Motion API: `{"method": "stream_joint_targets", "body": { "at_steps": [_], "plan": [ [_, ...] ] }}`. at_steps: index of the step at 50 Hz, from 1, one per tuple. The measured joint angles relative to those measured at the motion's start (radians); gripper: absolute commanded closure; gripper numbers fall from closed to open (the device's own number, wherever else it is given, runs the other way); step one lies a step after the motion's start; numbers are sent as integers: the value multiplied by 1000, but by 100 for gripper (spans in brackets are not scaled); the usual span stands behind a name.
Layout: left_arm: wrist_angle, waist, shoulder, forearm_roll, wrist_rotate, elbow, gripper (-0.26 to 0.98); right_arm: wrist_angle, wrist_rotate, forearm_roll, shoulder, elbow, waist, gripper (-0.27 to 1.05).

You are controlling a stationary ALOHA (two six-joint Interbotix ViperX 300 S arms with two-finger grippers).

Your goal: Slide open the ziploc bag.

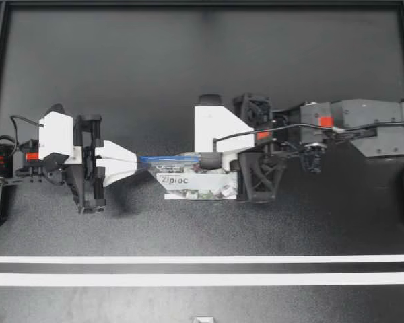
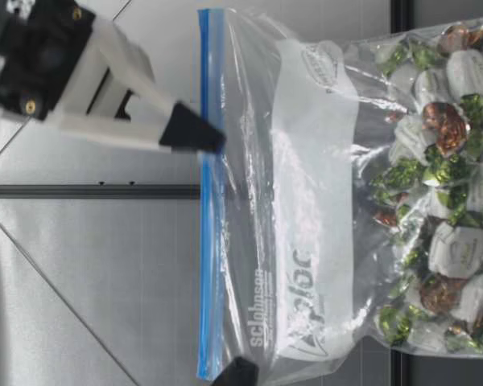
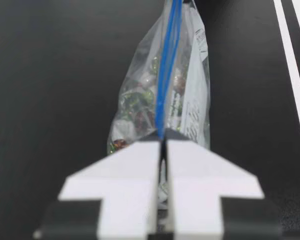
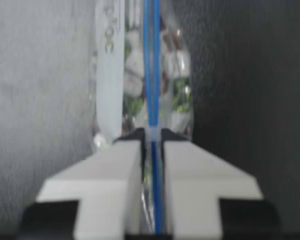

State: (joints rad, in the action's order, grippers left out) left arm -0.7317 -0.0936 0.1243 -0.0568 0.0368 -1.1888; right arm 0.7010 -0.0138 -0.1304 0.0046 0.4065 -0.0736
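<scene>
In the middle of the tabletop [image 1: 188, 81] the sweet-filled bag [image 1: 195, 182] stands upright, left tool [image 1: 136, 161] clamped on the end of its blue zip [image 1: 172, 159] as an anchor, right tool [image 1: 211, 161] clamped farther along, seemingly to slide it open.

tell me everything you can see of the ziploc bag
Clear plastic ziploc bag with a blue zip strip along its top and a white label panel, standing upright on the black table, wrapped candies heaped in its bottom. My left gripper pinches one end of the strip, my right gripper farther along.
</scene>
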Motion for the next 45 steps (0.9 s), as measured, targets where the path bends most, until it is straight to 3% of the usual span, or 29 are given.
{"method": "stream_joint_targets", "body": {
  "at_steps": [45],
  "plan": [
    [2,0,-5,-2,0,8,90,8,11,0,-172,186,-14,86]
  ]
}}
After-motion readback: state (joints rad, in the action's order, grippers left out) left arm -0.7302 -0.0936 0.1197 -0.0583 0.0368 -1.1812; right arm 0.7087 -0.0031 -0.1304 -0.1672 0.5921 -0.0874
